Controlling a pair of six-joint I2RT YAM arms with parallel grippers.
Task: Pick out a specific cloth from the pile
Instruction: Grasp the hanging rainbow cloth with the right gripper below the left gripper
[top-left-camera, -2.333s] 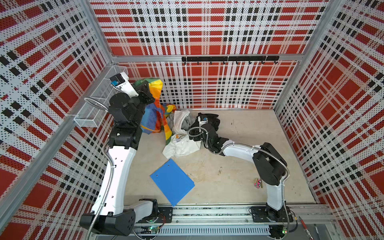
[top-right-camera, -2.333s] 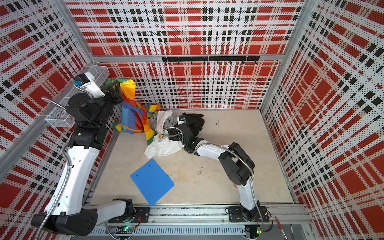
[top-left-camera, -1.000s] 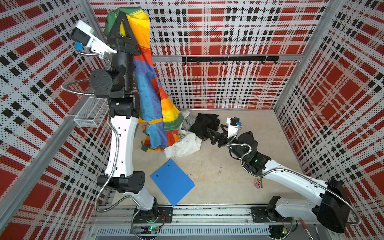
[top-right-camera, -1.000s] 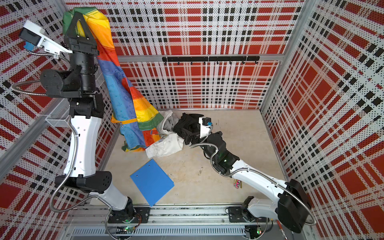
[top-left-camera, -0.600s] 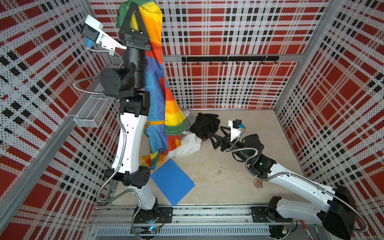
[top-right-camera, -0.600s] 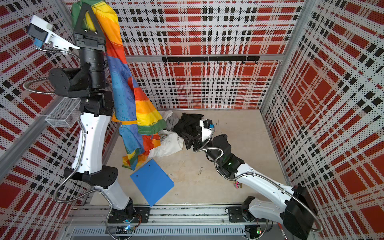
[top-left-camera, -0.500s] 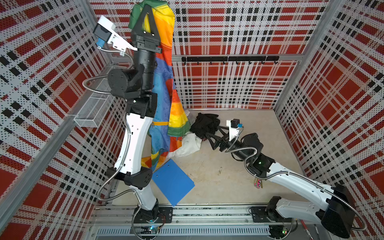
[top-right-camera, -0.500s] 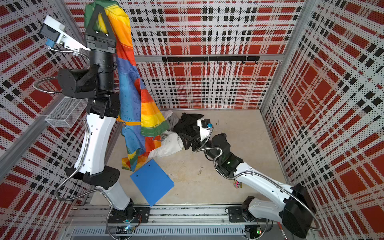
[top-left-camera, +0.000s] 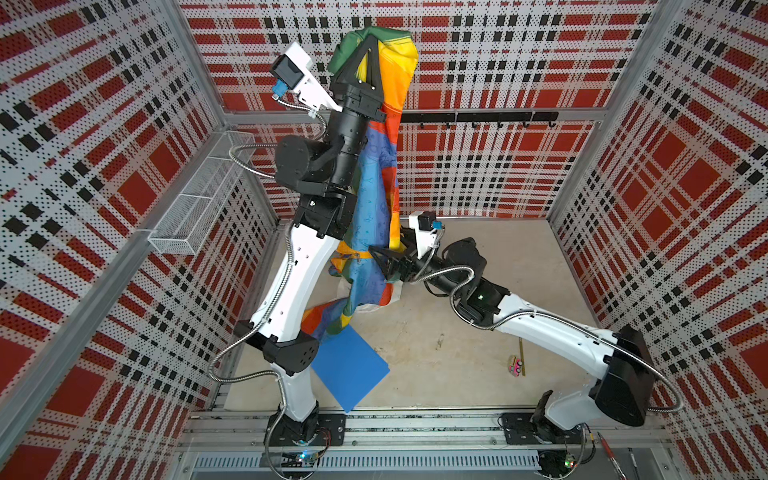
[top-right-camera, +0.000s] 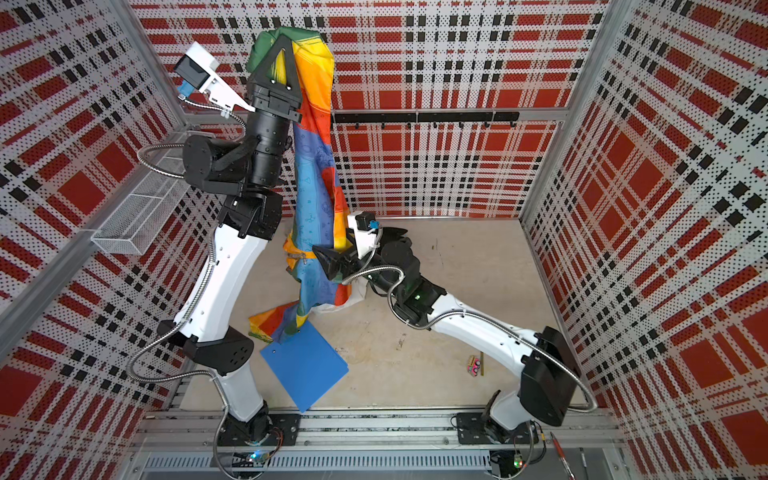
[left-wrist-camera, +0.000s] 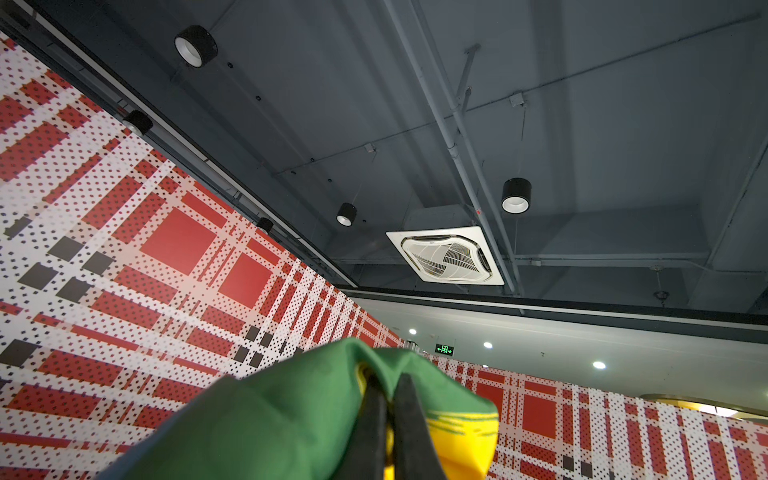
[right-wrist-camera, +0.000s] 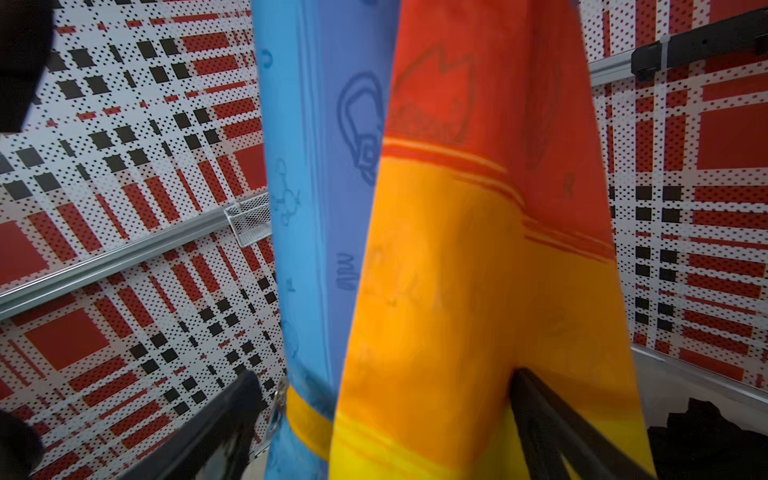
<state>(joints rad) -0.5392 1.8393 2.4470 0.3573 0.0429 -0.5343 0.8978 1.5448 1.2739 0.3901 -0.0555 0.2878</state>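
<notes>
Upper left, on the side wall: wire basket.

Left of centre, top of frame in both top views: left tool, held high, clenched on the green-and-yellow top of the cloth.

Cloth: long multicoloured strip hanging straight down. Lower end on the tabletop and over the far corner of the blue folder.

Centre: right tool, released, spread wide to either side of the hanging strip, not closed on it.

Pile: mostly hidden behind cloth and right arm, only a white edge showing.

Lower right: small pink item on the tabletop, well apart.
</notes>
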